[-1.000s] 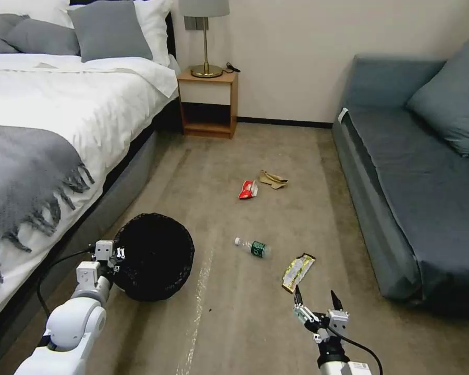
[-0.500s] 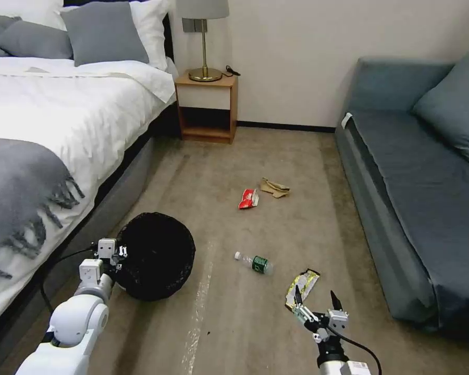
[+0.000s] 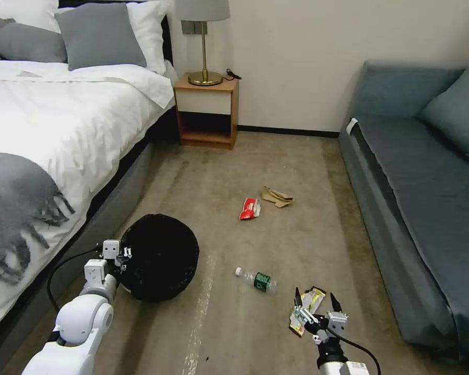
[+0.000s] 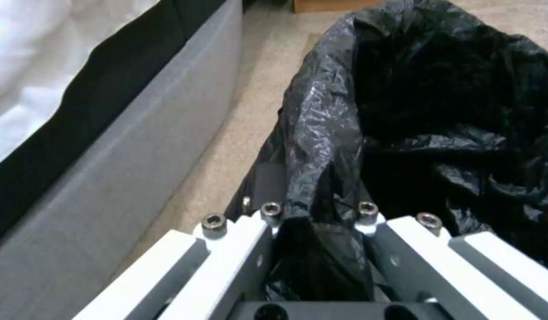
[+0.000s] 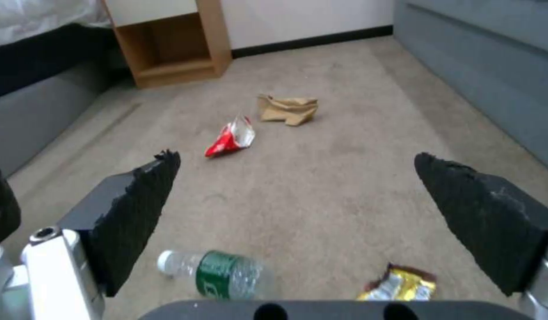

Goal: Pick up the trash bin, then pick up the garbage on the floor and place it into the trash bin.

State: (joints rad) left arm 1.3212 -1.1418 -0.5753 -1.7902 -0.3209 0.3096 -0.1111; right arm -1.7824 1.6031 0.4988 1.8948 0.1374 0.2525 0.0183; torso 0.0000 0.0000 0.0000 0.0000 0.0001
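Right pincer [image 3: 316,303], prongs apart, now directly above the yellow-silver wrapper [image 3: 311,301], formerly short of it.

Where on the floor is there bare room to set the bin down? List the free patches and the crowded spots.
Bare carpet runs between the trash bin, held by the left gripper, and the bottle. Another wide patch lies between the nightstand and the red-white packet. Crowded: around the packet and tan paper, and by the open right gripper over the yellow-silver wrapper.

Trash bin [image 3: 161,258] base under black bag; yellow-silver wrapper [image 3: 311,301] half behind right pincer [image 3: 316,302].
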